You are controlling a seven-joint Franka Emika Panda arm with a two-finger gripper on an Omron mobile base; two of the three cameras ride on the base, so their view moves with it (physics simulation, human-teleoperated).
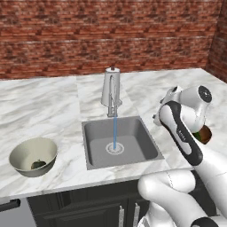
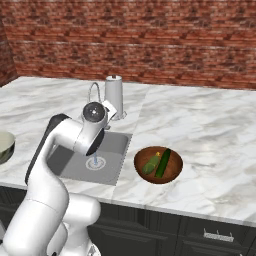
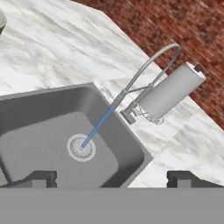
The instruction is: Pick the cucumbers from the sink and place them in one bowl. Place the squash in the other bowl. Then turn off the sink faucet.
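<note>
Both cucumbers [image 2: 159, 162] lie in the wooden bowl [image 2: 175, 172], squash [image 1: 38, 164] in the pale bowl [image 1: 26, 150]. Wide and empty, the tool [image 3: 111, 178] hangs over the sink [image 3: 131, 148], facing the running faucet [image 3: 168, 92], presumably to shut it.

Sink [image 1: 95, 146] basin bare; faucet [image 1: 111, 91] stands behind

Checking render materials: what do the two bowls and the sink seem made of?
Brown bowl: looks like wood, reddish-brown, matte, though no grain shows. Pale bowl: probably glazed ceramic, grey-beige outside, smooth cream inside. Sink: seemingly brushed steel, even grey with soft shading.
</note>
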